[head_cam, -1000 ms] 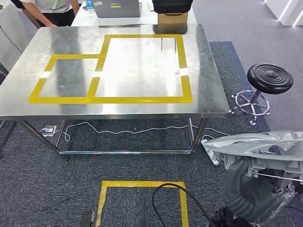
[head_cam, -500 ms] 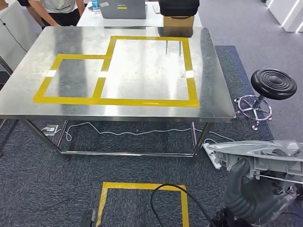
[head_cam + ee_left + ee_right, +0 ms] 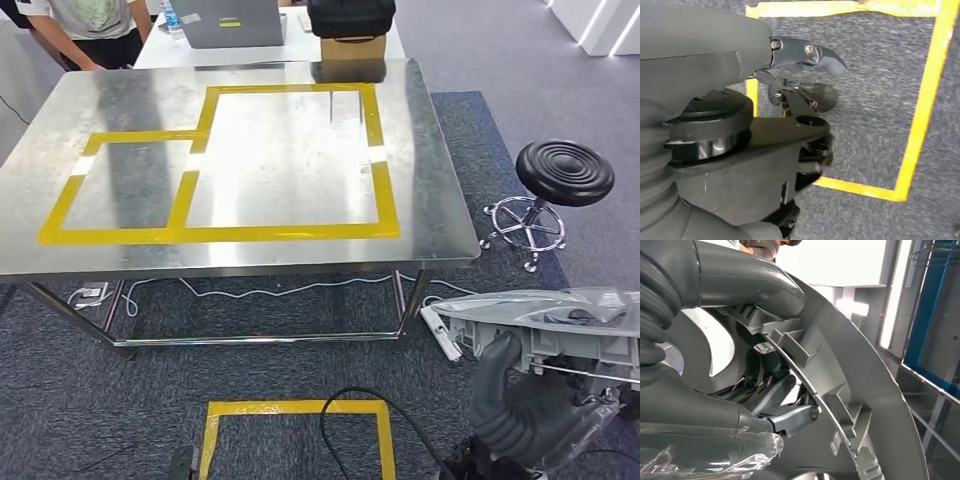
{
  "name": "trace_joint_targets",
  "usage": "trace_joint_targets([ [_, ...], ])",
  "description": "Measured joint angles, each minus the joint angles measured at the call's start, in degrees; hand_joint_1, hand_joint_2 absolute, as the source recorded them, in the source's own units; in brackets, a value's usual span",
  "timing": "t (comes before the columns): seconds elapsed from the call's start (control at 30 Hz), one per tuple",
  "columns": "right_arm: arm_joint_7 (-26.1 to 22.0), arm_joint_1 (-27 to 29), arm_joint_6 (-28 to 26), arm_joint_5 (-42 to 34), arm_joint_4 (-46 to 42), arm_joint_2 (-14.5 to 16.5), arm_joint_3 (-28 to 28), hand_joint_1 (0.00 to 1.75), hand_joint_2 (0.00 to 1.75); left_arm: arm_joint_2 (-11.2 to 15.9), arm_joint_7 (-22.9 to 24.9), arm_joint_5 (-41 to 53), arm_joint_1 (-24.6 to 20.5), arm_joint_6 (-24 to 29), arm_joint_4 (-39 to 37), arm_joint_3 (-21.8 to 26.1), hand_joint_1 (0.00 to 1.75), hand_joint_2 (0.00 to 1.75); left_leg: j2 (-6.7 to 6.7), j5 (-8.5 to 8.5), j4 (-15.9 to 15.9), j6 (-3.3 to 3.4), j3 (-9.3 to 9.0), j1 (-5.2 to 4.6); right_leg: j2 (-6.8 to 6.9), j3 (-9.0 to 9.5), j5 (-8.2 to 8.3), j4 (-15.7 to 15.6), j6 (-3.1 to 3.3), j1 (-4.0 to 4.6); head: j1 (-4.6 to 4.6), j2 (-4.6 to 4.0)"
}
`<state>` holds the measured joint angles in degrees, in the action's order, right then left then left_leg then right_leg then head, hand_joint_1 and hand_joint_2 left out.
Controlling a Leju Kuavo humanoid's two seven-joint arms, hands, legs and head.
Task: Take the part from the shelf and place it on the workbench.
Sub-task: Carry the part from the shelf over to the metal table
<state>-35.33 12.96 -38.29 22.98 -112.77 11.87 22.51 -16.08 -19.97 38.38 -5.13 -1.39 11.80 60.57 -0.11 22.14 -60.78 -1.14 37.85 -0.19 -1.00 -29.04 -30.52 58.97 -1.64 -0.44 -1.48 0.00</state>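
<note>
Part (image 3: 543, 320): a grey moulded plastic component, partly wrapped in clear film, located at the lower right of the head view, above the carpet and well apart from the workbench (image 3: 445, 215). It lies roughly level, extending from near the table's right front leg to the right frame edge.

Right hand (image 3: 528, 405): positioned directly beneath the part, at the bottom right of the head view. The thick grey thumb rises against the near face of the part. In the right wrist view, the thumb (image 3: 749, 287) lies over the curved ribbed rim of the part (image 3: 851, 385), and the darker fingers (image 3: 791, 415) press on its inner side. The hand is grasping the part.

Left hand (image 3: 802, 95): seen in the left wrist view above dark carpet marked with a yellow tape rectangle (image 3: 921, 107). Fingers are partly curled and contain nothing; whether they are clenched or released cannot be determined.

Workbench: stainless steel top occupying the upper left and centre of the head view, marked with two adjoining yellow tape outlines (image 3: 385, 195).

Black stool (image 3: 564, 172): right of the workbench, on the carpet.

Person (image 3: 90, 25): standing at the upper left, behind the workbench.
</note>
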Motion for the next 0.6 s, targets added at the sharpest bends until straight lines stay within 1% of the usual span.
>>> trace_joint_targets([
  [0.03,0.0,0.0,0.0,0.1,0.0,0.0,0.0,1.75,1.75,0.0,0.1,0.0,0.0,0.0,0.0,0.0,0.0,1.75,-0.04,0.3,1.3,0.24,-0.56,-0.07,-0.02,-0.03,-0.27,-0.1,-0.29,0.08,0.03,0.0],
  [0.07,0.0,0.0,0.0,0.1,0.0,0.0,0.0,1.75,1.75,0.0,0.2,0.0,-0.1,0.1,0.0,0.0,0.0,1.75,-0.1,0.98,1.9,0.48,-0.92,-0.12,0.0,0.04,-0.44,-0.2,-0.57,0.17,0.03,0.0],
  [0.13,0.1,0.0,0.0,0.1,0.0,0.0,0.0,1.75,1.75,-0.1,0.4,0.1,-0.1,0.4,0.0,0.1,0.0,1.75,-0.21,1.54,2.4,0.97,-1.33,0.13,0.2,0.26,-0.91,-0.3,-1.09,0.14,0.05,0.0],
  [0.17,0.1,-0.1,0.0,0.1,-0.1,0.0,0.0,1.75,1.75,-0.2,0.5,0.1,-0.1,0.5,0.0,0.1,0.0,1.75,-0.24,1.71,2.6,1.26,-1.6,0.29,0.31,-0.02,-1.65,0.7,-1.4,0.15,0.09,0.0],
  [0.2,0.1,-0.1,0.0,0.2,-0.1,0.0,0.0,1.75,1.75,-0.2,0.6,0.1,-0.2,0.7,0.0,0.1,0.0,1.75,-0.24,1.86,2.7,1.51,-1.89,0.45,0.4,-1.01,-2.87,3.0,-1.69,0.14,0.16,0.0],
  [0.23,0.1,-0.1,0.0,0.2,-0.1,0.0,0.0,1.75,1.75,-0.3,0.6,0.2,-0.2,0.7,0.0,0.2,0.0,1.75,-0.24,2.05,2.7,1.73,-2.07,0.46,0.48,-2.93,-4.52,6.6,-1.94,0.12,0.22,0.0],
  [0.27,0.1,-0.1,0.0,0.2,-0.1,0.0,0.0,1.75,1.75,-0.3,0.6,0.2,-0.2,0.8,0.0,0.2,0.0,1.75,-0.23,2.23,2.7,1.9,-2.19,0.47,0.51,-5.4,-6.15,10.9,-2.13,0.09,0.25,0.0],
  [0.3,0.1,-0.1,0.0,0.2,-0.1,0.0,0.0,1.75,1.75,-0.3,0.6,0.2,-0.2,0.8,0.0,0.3,0.0,1.75,-0.23,2.38,2.7,1.98,-2.32,0.47,0.52,-7.67,-7.1,14.4,-2.25,0.05,0.24,0.0],
  [0.33,0.1,-0.1,0.0,0.2,-0.1,0.0,0.0,1.75,1.75,-0.3,0.6,0.2,-0.2,0.8,0.0,0.3,0.0,1.75,-0.24,2.55,2.7,2.01,-2.5,0.47,0.53,-9.24,-6.97,16.3,-2.3,0.03,0.24,0.0],
  [0.37,0.1,-0.1,0.0,0.2,-0.1,0.0,0.0,1.75,1.75,-0.3,0.6,0.2,-0.2,0.8,0.0,0.4,0.0,1.75,-0.28,2.73,2.7,1.96,-2.77,0.48,0.54,-9.59,-5.49,15.7,-2.32,-0.01,0.24,0.0],
  [0.4,0.2,-0.1,0.0,0.2,-0.1,0.0,0.0,1.75,1.75,-0.3,0.6,0.2,-0.2,0.8,0.0,0.4,0.0,1.75,-0.35,2.95,2.7,1.85,-3.14,0.5,0.56,-8.85,-3.04,12.9,-2.31,-0.08,0.24,0.0],
  [0.43,0.2,-0.1,0.0,0.2,-0.1,0.0,0.0,1.75,1.75,-0.3,0.6,0.2,-0.1,0.8,0.0,0.4,0.0,1.75,-0.42,3.22,2.7,1.63,-3.54,0.5,0.62,-7.44,-0.35,8.9,-2.32,-0.17,0.25,0.0],
  [0.47,0.2,-0.1,0.0,0.2,-0.1,0.0,0.0,1.75,1.75,-0.4,0.6,0.2,-0.2,0.8,0.0,0.5,0.0,1.75,-0.5,3.49,2.6,1.34,-3.83,0.4,0.64,-5.99,1.63,5.1,-2.28,-0.21,0.3,0.0],
  [0.5,0.2,-0.1,0.0,0.2,-0.1,0.0,0.0,1.75,1.75,-0.4,0.6,0.2,-0.2,0.8,0.0,0.5,0.0,1.75,-0.56,3.66,2.5,1.02,-3.99,0.31,0.59,-4.9,2.85,2.5,-2.04,-0.22,0.29,0.0],
  [0.53,0.2,-0.1,0.0,0.1,-0.1,0.0,0.0,1.75,1.75,-0.4,0.6,0.2,-0.2,0.8,0.0,0.5,0.0,1.75,-0.59,3.71,2.4,0.7,-4.03,0.2,0.52,-4.38,3.24,1.1,-1.72,-0.18,0.24,0.0],
  [0.6,0.2,0.0,0.0,0.1,-0.1,0.0,0.0,1.75,1.75,-0.3,0.6,0.2,-0.2,0.7,0.0,0.5,0.0,1.75,-0.62,3.52,2.6,0.15,-4.03,0.18,0.29,-4.34,3.31,0.9,-0.84,-0.06,0.11,0.0],
])
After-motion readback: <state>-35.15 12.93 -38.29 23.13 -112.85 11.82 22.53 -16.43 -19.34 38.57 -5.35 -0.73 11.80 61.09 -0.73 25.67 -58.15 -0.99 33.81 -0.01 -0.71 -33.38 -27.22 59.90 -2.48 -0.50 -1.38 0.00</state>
